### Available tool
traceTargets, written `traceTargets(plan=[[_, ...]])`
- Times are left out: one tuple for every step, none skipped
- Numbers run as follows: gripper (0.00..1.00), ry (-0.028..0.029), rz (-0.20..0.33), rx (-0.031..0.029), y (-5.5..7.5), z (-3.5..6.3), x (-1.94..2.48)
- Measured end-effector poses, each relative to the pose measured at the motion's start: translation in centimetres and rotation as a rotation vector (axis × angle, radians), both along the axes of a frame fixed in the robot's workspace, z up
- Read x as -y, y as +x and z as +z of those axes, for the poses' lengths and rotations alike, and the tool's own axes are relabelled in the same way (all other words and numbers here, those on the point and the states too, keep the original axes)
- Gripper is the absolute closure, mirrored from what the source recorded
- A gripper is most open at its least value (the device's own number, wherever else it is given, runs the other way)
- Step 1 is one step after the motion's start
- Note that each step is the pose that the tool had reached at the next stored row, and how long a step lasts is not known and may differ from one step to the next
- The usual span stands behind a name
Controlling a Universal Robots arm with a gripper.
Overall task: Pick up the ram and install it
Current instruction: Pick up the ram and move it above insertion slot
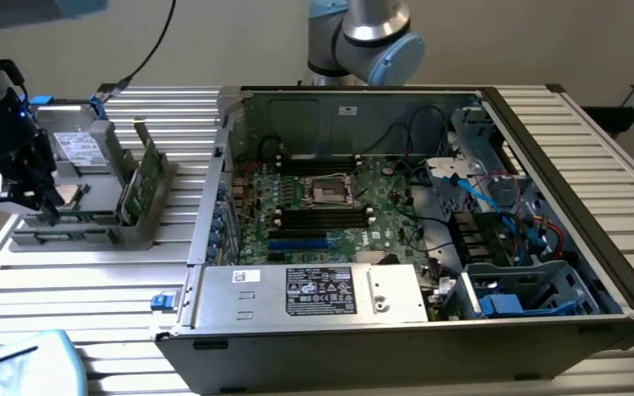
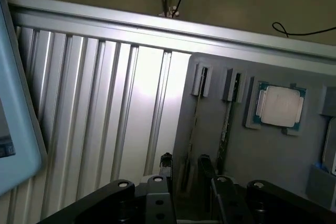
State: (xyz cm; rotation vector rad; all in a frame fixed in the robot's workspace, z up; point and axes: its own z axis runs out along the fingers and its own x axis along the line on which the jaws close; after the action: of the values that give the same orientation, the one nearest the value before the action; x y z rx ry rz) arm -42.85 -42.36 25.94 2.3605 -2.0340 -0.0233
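Observation:
The ram (image 1: 141, 177) is a thin green stick standing on edge in a grey holder (image 1: 86, 227) on the table, at the exterior view's left of the open computer case (image 1: 428, 206). In the wrist view, two such sticks show edge-on in the holder's slots (image 2: 195, 124) (image 2: 227, 121). My gripper (image 1: 37, 202) hangs over the holder's far-left end, apart from the stick. The gripper (image 2: 184, 169) is open, with one black fingertip (image 2: 166, 162) on each side of the nearer stick's line and nothing held. The motherboard (image 1: 328, 210) lies inside the case with black slots.
A square silver processor chip (image 2: 279, 106) rests in the holder beside the sticks. A light blue object (image 2: 16, 129) lies on the ribbed aluminium table (image 2: 121, 108). A power supply (image 1: 317, 293) and cables (image 1: 494, 206) crowd the case. A second arm's base (image 1: 366, 41) stands behind it.

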Motion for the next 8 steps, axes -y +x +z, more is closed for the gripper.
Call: traceTargets(plan=[[0.66, 0.0002, -0.006, -0.0001, 0.0, -0.18, 0.00], [0.66, 0.0004, -0.015, 0.0000, 0.0, -0.36, 0.00], [0.66, 0.0004, -0.024, 0.0000, 0.0, -0.54, 0.00], [0.66, 0.0004, -0.033, 0.0000, 0.0, -0.73, 0.00], [0.66, 0.0003, -0.043, -0.0001, 0.0, -0.90, 0.00], [0.66, 0.0004, -0.052, 0.0000, 0.0, -1.09, 0.00], [0.66, 0.0004, -0.060, -0.0001, 0.0, -1.27, 0.00], [0.66, 0.0004, -0.065, 0.0000, 0.0, -1.45, 0.00]])
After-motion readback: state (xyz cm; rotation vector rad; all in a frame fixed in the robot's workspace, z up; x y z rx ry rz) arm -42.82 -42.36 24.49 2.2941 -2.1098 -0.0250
